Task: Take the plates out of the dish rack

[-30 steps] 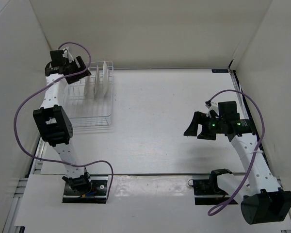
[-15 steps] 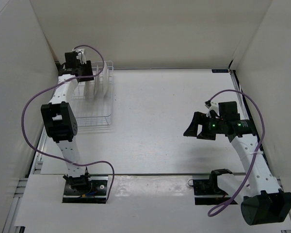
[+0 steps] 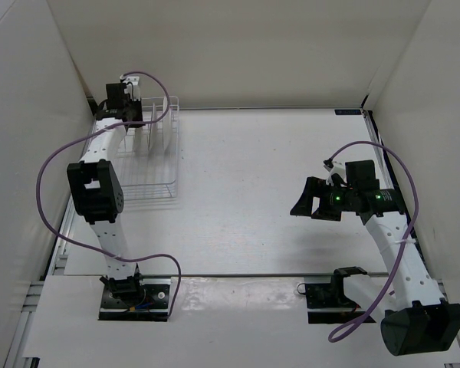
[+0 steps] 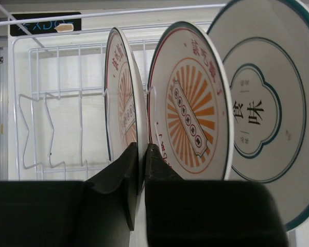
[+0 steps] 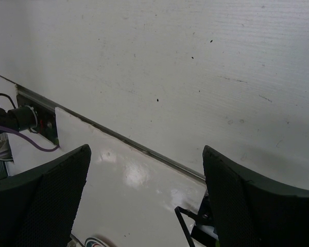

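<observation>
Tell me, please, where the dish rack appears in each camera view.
Top external: dish rack at upper left.
Left wrist: its white wires fill the left half of the background.
Right wrist: not in it.
Shared landmark: the upright plates standing in it.

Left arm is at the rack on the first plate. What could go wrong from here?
1. The left end effector grips the leftmost round orange-sunburst plate only at its thin rim, so it may pivot or slip when lifted.
2. The gap to the middle sunburst plate is narrow; a tilted pull might knock it against the teal-rimmed white plate.
3. The plate could catch on the white wire dish rack and drag it.
</observation>
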You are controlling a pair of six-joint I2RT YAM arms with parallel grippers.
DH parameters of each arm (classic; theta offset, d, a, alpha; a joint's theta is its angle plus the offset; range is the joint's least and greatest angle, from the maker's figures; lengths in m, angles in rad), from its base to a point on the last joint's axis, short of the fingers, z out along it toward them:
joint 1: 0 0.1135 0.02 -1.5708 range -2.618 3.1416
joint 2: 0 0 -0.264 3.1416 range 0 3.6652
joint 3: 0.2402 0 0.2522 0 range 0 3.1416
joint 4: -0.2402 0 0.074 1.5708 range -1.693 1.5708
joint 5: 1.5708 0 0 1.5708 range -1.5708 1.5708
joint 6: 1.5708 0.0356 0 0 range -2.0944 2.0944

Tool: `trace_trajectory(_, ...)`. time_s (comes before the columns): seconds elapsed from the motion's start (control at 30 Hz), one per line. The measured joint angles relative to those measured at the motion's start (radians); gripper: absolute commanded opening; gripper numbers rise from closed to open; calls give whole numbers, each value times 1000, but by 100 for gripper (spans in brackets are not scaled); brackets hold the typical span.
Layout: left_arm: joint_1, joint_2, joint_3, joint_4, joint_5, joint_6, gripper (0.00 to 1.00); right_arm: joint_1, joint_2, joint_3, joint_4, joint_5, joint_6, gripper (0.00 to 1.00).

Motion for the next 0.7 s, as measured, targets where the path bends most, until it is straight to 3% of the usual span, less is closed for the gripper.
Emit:
trace_trajectory(0.17,-9,-2,-5,-1,3,12,0,0,5,-3,1,0,0,90)
trace_trajectory(0.4,-10,-66,-37,-19,1,3,0,0,8,-3,2,-3,0,90)
trace_trajectory(0.7,-26,-311,-49,-40,-21,-6,0,0,2,-3,2,-19,1,90)
